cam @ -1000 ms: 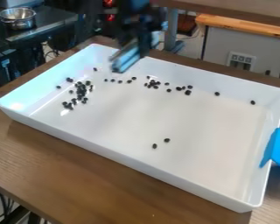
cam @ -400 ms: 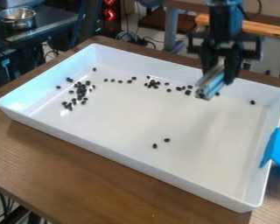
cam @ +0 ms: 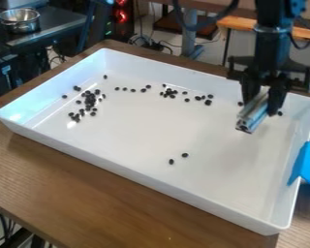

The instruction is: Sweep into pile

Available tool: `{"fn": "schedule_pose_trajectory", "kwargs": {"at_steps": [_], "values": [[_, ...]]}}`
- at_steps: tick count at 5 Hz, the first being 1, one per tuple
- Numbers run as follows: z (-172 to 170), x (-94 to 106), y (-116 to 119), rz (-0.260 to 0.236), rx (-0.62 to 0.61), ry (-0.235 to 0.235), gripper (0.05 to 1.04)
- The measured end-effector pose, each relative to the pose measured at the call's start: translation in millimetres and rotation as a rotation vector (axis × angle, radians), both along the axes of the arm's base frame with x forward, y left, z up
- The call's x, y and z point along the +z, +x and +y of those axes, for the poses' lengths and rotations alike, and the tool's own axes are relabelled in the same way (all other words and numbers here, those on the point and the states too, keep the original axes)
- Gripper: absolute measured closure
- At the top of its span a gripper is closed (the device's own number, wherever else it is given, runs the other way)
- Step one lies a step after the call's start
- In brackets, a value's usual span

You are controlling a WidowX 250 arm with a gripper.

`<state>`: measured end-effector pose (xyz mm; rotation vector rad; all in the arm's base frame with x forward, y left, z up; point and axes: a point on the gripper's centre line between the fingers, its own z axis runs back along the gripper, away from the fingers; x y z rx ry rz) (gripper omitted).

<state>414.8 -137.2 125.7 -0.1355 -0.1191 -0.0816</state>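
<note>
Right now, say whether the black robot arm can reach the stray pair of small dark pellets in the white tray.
Probably yes: the gripper, holding a silvery bar, hangs over the tray, and nothing blocks the pellets.

From here, the gripper (cam: 264,100) is hiding the metal bar's (cam: 253,115) upper end; the blue piece (cam: 308,167), perhaps a scraper, is running out of sight rightward.

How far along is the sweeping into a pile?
Partly done, it seems: a loose cluster of dark bits sits toward the tray's left end. In hand: the end effector grips a bar over the right part. Left: gathering the bits strung along the far side and two strays nearer the front.
</note>
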Motion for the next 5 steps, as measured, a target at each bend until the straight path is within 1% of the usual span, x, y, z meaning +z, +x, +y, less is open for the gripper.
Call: {"fn": "schedule_pose_trajectory", "kwargs": {"at_steps": [1,3,4,5], "values": [[-3.0,-13.1,8.2,0.01,0.01,0.01,0.704],[-32.1,-21.3,14.9,0.005,-0.017,0.014,0.704],[-30.7,-34.1,20.0,0.013,-0.003,0.036,0.704],[-32.7,-36.7,24.1,0.008,0.001,0.04,0.704]]}}
